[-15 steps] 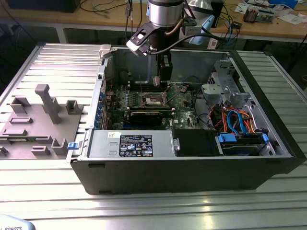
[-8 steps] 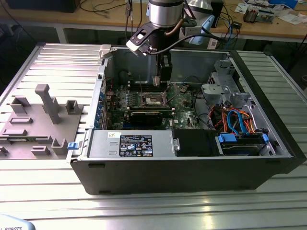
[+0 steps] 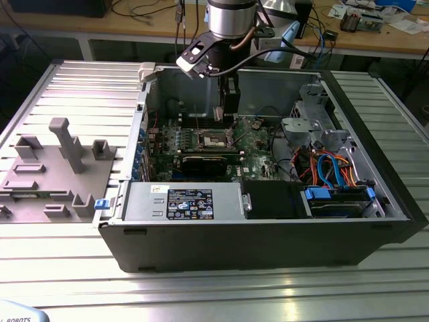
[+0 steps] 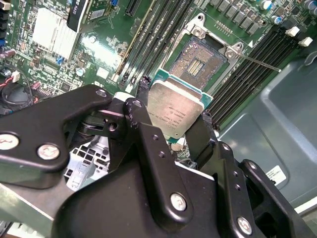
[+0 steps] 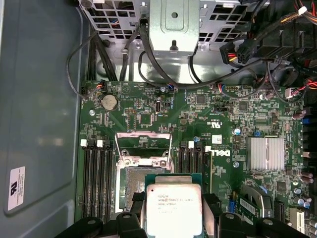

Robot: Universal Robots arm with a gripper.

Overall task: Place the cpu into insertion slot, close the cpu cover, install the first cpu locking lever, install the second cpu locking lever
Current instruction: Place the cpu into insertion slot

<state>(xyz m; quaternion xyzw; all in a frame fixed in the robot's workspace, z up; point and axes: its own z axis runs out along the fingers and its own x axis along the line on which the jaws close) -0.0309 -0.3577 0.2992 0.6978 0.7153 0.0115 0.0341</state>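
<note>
The claw (image 4: 174,113) is clenched on the cpu (image 4: 176,111), its black fingers (image 4: 143,101) pressing two opposite edges, with the pale metal face showing between them in both wrist views. The chip hangs near the open insertion slot (image 4: 198,62), not yet seated, and the slot's contact field lies bare. The cpu cover (image 5: 143,161) stands raised on its hinge, and a thin wire lever (image 4: 260,63) juts out beside the slot. Dark memory slots (image 5: 96,178) flank the socket on both sides. Beyond them sit a finned heatsink (image 5: 266,153), a coin cell (image 5: 109,102) and black cables (image 5: 237,52).

In the exterior view the claw (image 3: 224,114) reaches down into the computer case (image 3: 395,221). From the socket, a drive cage (image 3: 312,121) rises at two o'clock, toward the exterior view's right. The power supply (image 3: 191,201) lies at six o'clock. A grey fixture block (image 3: 60,161) rests on the slatted bench (image 3: 80,80) at nine o'clock.
</note>
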